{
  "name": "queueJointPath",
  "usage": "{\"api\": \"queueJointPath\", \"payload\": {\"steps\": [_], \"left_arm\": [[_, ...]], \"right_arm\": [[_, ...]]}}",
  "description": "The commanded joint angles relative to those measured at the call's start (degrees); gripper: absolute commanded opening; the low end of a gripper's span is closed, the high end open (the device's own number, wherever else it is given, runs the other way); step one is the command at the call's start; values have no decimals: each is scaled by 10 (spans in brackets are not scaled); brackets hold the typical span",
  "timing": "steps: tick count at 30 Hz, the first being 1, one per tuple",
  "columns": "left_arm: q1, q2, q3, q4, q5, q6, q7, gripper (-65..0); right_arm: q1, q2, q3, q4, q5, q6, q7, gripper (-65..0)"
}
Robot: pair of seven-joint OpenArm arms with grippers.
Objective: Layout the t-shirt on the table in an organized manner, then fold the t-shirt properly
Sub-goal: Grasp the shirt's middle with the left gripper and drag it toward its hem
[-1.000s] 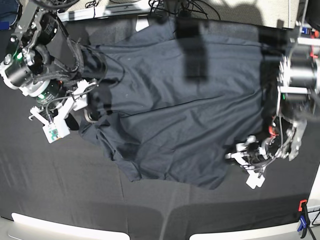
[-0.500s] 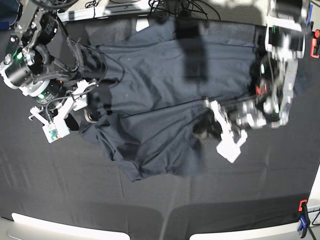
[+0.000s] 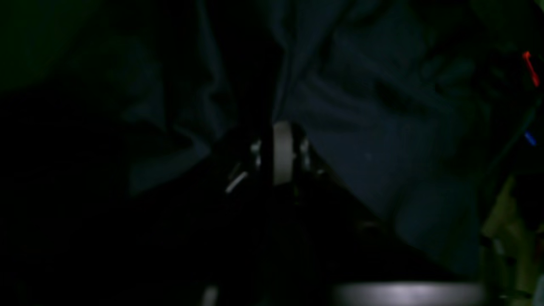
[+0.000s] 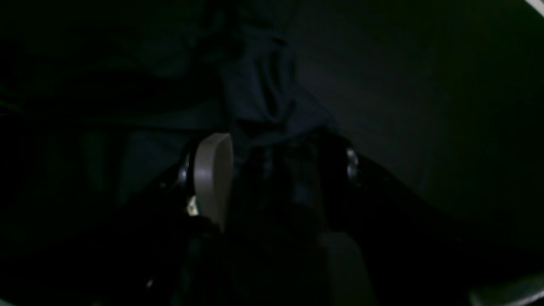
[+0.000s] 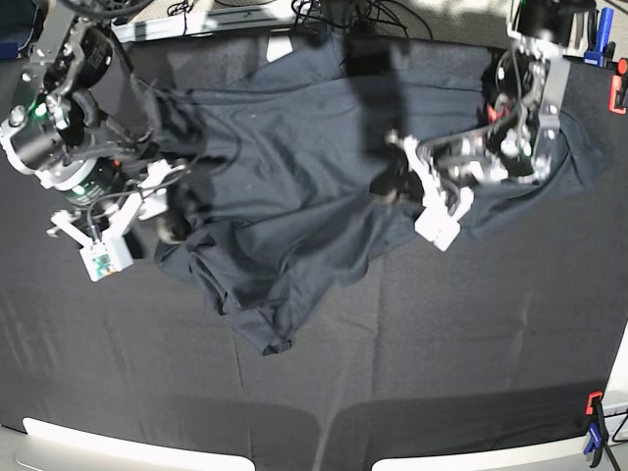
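The t-shirt (image 5: 285, 186) lay rumpled on the black desk (image 5: 442, 363), its long axis running across from the right pincer (image 5: 175, 201) to the left pincer (image 5: 392, 182). The right pincer was part open and held no cloth; whether the left pincer gripped cloth could not be told.

The left gripper (image 5: 392, 177) now sits further toward 11 o'clock than a second ago, over the t-shirt (image 5: 285, 167), whose 5 o'clock corner is folded inward, baring more table (image 5: 442, 343).
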Motion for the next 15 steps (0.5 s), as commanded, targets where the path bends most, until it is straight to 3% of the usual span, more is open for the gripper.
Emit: {"api": "queueJointPath", "payload": {"steps": [1,3,6,11,15], "left_arm": [[-8,-4,-2,11,-28,-5,-2,-548],[-12,-8,-2,11,-62,-5,9,-463],[-16,-9,-3,24,-94,-5,16,-378],[-21,-9,-3,91,-93,-5,14,-379],[-52,-9,-3,126,-90,-5,11,-379]], "right_arm": [[7,5,10,3,-17,-19,29,-336],[7,5,37,-11,-47,-41,33,-336],[6,6,103,-43,-27,-43,33,-336],[-6,8,195,-60,67,-19,29,-336],[-16,8,210,-60,102,-1,12,-336]]}}
